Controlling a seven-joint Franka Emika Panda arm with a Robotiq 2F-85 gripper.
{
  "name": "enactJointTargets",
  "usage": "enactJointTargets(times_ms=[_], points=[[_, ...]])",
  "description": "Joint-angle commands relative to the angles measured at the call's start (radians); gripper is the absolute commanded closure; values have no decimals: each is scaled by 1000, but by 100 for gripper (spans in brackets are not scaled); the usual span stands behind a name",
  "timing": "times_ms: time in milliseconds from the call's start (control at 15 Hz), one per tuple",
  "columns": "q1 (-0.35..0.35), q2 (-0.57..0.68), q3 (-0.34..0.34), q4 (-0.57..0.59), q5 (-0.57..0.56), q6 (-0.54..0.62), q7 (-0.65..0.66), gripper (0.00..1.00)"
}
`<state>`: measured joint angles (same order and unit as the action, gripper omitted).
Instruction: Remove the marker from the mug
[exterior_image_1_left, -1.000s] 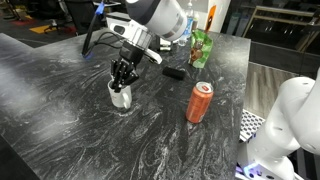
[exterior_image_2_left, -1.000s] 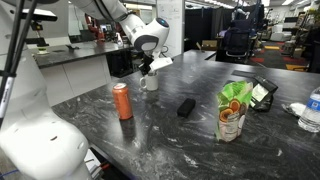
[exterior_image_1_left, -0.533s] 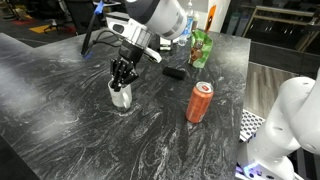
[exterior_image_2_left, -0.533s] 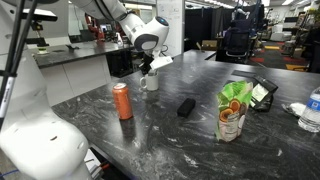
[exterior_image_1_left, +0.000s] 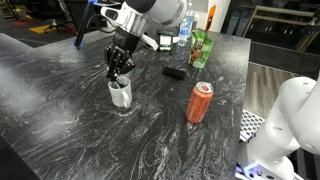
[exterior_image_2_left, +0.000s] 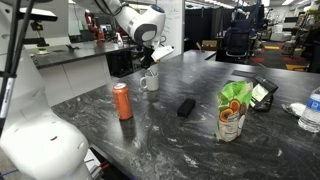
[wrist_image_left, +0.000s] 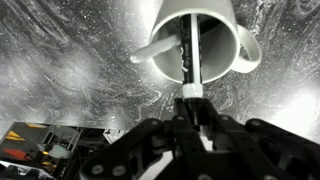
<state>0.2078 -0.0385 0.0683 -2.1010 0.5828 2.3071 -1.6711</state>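
1. Dark marbled tabletop (exterior_image_1_left: 60, 130) in a lab-like room carries the mug (exterior_image_1_left: 120, 94) towards the left. An orange can (exterior_image_1_left: 200, 102) stands well apart on its right, and a flat black block (exterior_image_1_left: 174, 72) and a green bag (exterior_image_1_left: 201, 47) lie farther back.
2. Both exterior views show the gripper (exterior_image_1_left: 118, 72) hanging directly over the mug's mouth, pointing down.
3. In the wrist view the fingers are pinched together on the upper end of the marker (wrist_image_left: 188, 55), so the grasp looks made.
4. The marker stands at a slant. Its lower part is inside the mug (wrist_image_left: 205, 10), and its top reaches up to the gripper (wrist_image_left: 191, 102).
5. A thin white stick (wrist_image_left: 150, 52) also leans out over the mug's rim, beside the marker and apart from the fingers.
6. Progress, as I judge it: the approach and grip are done, but the marker is not yet clear of the mug. What remains is a straight lift until the tip passes the rim, without tipping the mug, then carrying the marker aside.
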Motion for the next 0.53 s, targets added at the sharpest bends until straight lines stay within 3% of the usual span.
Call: enactJointTargets(times_ms=[0,467], points=[[-23,-38,20,27,-50,2,23,96],[-17,-196,24,-24,-244,106,215,96]])
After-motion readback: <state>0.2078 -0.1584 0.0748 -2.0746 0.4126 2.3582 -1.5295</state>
